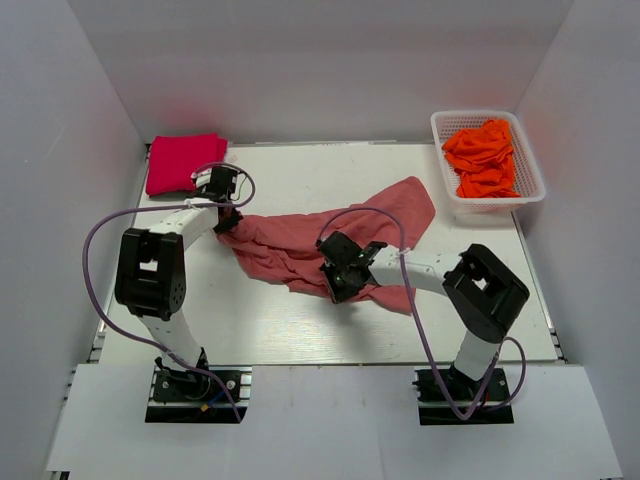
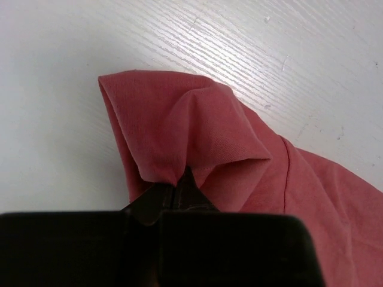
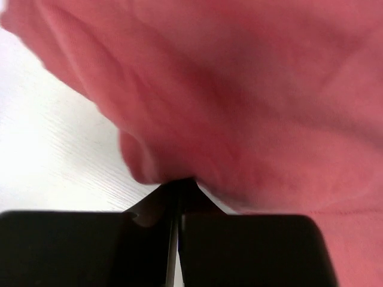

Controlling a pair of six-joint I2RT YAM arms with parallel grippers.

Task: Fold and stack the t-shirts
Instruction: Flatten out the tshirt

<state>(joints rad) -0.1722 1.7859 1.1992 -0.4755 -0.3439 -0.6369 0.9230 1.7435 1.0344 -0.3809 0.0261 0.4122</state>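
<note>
Reaching in from the near edge, both arms bend at the elbow over the table (image 1: 300, 170). The left arm stretches toward the far left, and the left gripper (image 1: 228, 212) is clamped on a bunched corner of the salmon-pink t-shirt (image 1: 300, 245). The right arm angles left to mid-table, with the right gripper (image 1: 335, 280) pinched tight on the shirt's near edge. The shirt lies rumpled and unfolded across the middle of the table. Its long axis runs from the left gripper toward the far right, pointing at the white basket (image 1: 530, 195) of crumpled orange t-shirts (image 1: 484, 158). A crimson-pink t-shirt (image 1: 183, 163) sits folded at the far-left corner.
</note>
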